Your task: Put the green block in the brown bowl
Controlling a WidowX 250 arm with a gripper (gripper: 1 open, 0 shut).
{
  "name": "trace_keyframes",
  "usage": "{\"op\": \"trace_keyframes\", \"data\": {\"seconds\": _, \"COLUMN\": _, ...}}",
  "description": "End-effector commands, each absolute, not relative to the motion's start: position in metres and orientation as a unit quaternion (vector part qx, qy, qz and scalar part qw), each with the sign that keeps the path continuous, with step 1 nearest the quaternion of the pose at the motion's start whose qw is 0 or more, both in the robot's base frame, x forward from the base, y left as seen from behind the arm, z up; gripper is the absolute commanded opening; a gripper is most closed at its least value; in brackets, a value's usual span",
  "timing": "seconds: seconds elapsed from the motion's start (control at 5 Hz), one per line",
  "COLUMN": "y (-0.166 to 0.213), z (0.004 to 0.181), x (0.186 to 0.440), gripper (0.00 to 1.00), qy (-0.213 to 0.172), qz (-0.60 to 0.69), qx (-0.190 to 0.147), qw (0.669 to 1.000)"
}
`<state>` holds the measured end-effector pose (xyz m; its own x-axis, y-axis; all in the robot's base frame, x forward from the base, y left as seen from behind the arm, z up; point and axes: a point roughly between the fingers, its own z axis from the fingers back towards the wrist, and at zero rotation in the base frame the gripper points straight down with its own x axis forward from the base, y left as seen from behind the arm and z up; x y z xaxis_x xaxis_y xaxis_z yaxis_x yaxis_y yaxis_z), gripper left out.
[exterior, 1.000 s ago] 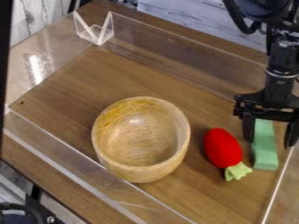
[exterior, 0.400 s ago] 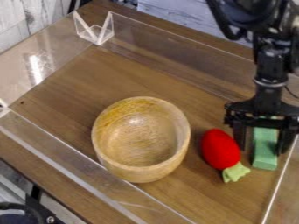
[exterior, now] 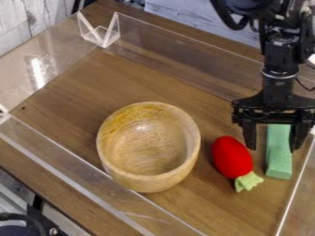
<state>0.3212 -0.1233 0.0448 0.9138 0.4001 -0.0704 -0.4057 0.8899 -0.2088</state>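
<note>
1. Treat the brown bowl (exterior: 147,146), left of centre in the lower half of the frame, as the delivery point only; do not start toward it until a secure grip is confirmed
2. Note the red toy (exterior: 230,157) between the bowl and the block, with its pale leafy tip (exterior: 250,182) pointing to the lower right. Keep the left-hand finger in the picture out of it, as a sideways drift during descent could push the toy or pinch it with the block
3. Check the gripper (exterior: 274,138) at the right of the frame: its fingers stand wide apart, with nothing clamped between them. They appear to straddle the upper part of the block; their exact height above the table (exterior: 80,97) cannot be told from this view
4. Locate the green block (exterior: 279,162) at the lower right of the frame, outside the bowl, lying flat with its long side running up and down the picture. Centre the fingers across its narrow width, preferably nearer its middle to limit tipping on the lift
5. Lower straight down until both pads can meet the long sides, close evenly, then lift vertically before any travel to the left
</note>
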Motion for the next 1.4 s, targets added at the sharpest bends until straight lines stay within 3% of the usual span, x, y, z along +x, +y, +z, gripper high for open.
{"op": "trace_keyframes", "data": {"seconds": 0.0, "y": -0.124, "z": 0.063, "x": 0.317, "gripper": 0.0, "qy": -0.019, "qz": 0.205, "qx": -0.124, "qw": 0.971}}
{"op": "trace_keyframes", "data": {"seconds": 0.2, "y": -0.123, "z": 0.077, "x": 0.323, "gripper": 0.0, "qy": -0.019, "qz": 0.182, "qx": -0.132, "qw": 0.974}}
{"op": "trace_keyframes", "data": {"seconds": 0.4, "y": -0.119, "z": 0.104, "x": 0.327, "gripper": 0.0, "qy": -0.029, "qz": 0.162, "qx": -0.148, "qw": 0.975}}
{"op": "trace_keyframes", "data": {"seconds": 0.6, "y": -0.088, "z": 0.117, "x": 0.319, "gripper": 0.0, "qy": -0.04, "qz": 0.181, "qx": -0.159, "qw": 0.97}}
{"op": "trace_keyframes", "data": {"seconds": 0.8, "y": -0.056, "z": 0.119, "x": 0.312, "gripper": 0.0, "qy": -0.044, "qz": 0.202, "qx": -0.158, "qw": 0.966}}
{"op": "trace_keyframes", "data": {"seconds": 1.2, "y": -0.051, "z": 0.128, "x": 0.292, "gripper": 0.0, "qy": -0.03, "qz": 0.142, "qx": -0.159, "qw": 0.977}}
